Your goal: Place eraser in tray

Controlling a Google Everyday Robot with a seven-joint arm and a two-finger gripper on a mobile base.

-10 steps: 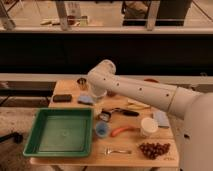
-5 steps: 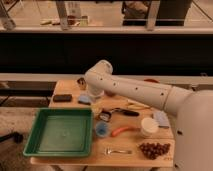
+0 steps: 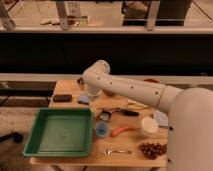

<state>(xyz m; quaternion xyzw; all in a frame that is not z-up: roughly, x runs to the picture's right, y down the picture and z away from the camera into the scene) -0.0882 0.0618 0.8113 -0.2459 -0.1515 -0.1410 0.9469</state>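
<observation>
The eraser (image 3: 62, 98) is a small flat dark block lying on the wooden table at the back left, beyond the tray's far edge. The green tray (image 3: 60, 133) sits at the table's front left with nothing in it. My white arm reaches in from the right, bends at its elbow above the table's back edge, and points down. The gripper (image 3: 92, 94) hangs well above the table, near a light blue sponge-like block (image 3: 84, 100), a short way right of the eraser.
Right of the tray are a small blue cup (image 3: 101, 130), an orange carrot-like piece (image 3: 122, 131), a white cup (image 3: 148, 126), a bunch of dark grapes (image 3: 152, 149), a fork (image 3: 117, 151) and a black-handled tool (image 3: 127, 112). A rail and a dark wall stand behind the table.
The arm has swung slightly to the left and a little lower, bringing the gripper nearer the eraser. The objects on the table have not moved.
</observation>
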